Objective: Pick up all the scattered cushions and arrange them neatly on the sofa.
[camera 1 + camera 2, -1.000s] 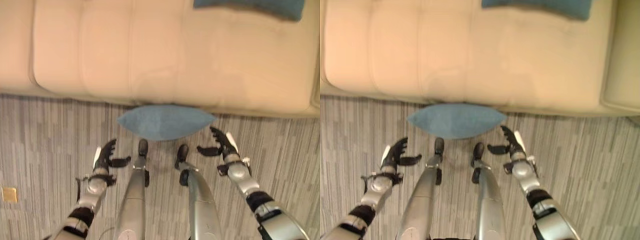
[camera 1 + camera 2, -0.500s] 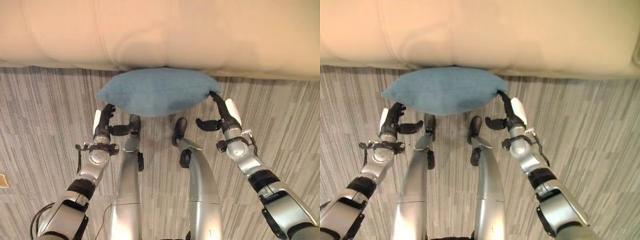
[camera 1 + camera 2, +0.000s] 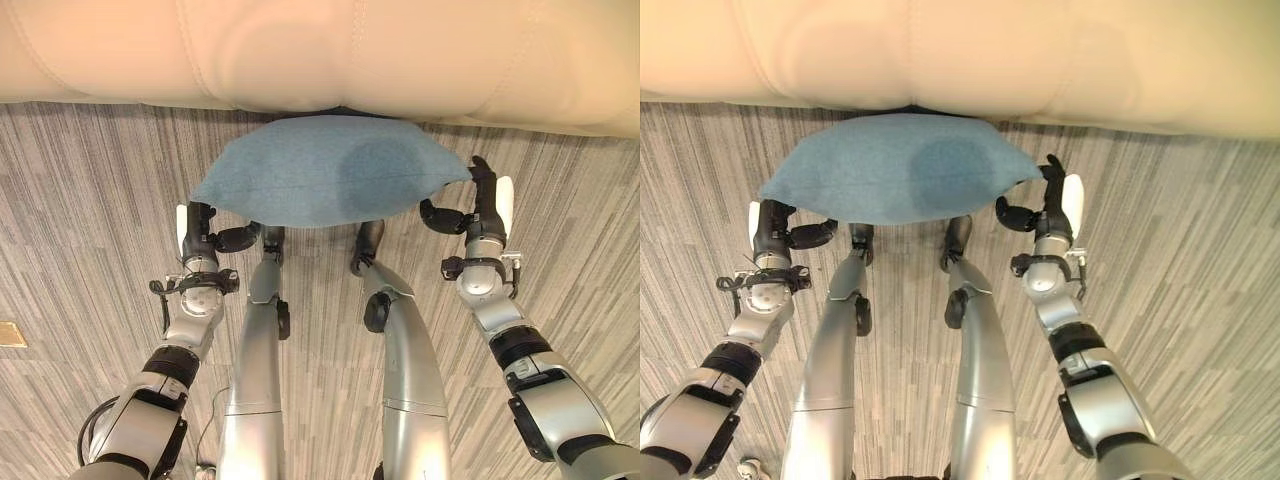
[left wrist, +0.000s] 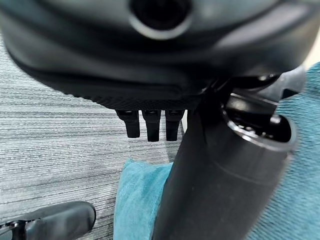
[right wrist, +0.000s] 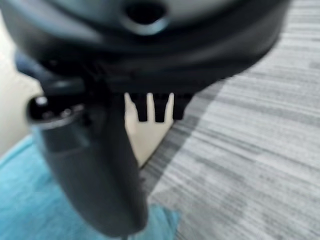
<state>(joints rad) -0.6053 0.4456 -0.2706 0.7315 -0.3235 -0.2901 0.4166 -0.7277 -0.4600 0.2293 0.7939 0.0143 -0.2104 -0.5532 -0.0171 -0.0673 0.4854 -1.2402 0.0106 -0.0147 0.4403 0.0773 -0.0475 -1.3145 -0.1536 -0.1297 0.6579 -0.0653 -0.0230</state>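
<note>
A blue cushion [image 3: 320, 170] lies on the striped carpet, its far edge tucked against the front of the beige sofa [image 3: 300, 50]. My left hand [image 3: 197, 235] stands at the cushion's left corner, fingers straight, thumb reaching under the edge. At the right corner stands my right hand [image 3: 485, 205], also open, its fingers against the cushion's tip. In the left wrist view the thumb [image 4: 220, 190] lies over blue cloth [image 4: 137, 200]. The right wrist view shows the thumb [image 5: 95, 165] over the cushion [image 5: 30, 200], with the sofa [image 5: 7, 105] beyond.
Grey striped carpet [image 3: 90, 180] spreads to both sides of the cushion. A small tan square [image 3: 10, 333] lies on the floor at the far left. The sofa's front edge runs across the whole top of the view.
The camera has dipped closer to the floor. Both hands have moved forward from short of the cushion to its two corners, thumbs now at its edges.
</note>
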